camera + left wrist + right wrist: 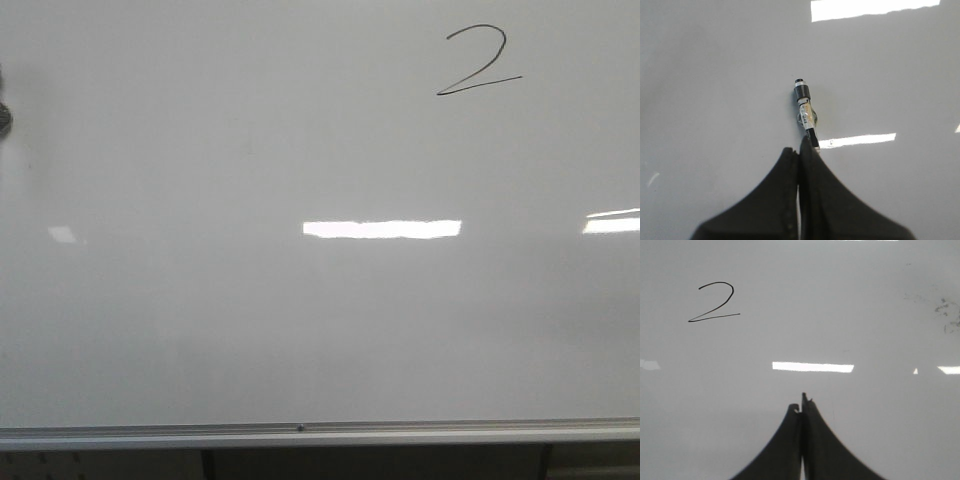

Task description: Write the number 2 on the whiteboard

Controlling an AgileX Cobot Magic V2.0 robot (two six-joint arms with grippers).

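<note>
On glossy whiteboard (200, 330), thin curved number 2 (478, 62)

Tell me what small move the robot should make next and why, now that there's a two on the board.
Probably ease the left hand back from the whiteboard and stop. The number 2 already looks complete, curved top and long base stroke, in the upper right of the front view. The left hand is shut, with a marker stuck on the whiteboard beyond its fingertips, and the right hand is shut with nothing visible in it.

A black number 2 (478, 62) stands on the whiteboard (200, 330); marker label seemingly unreadable.
</note>
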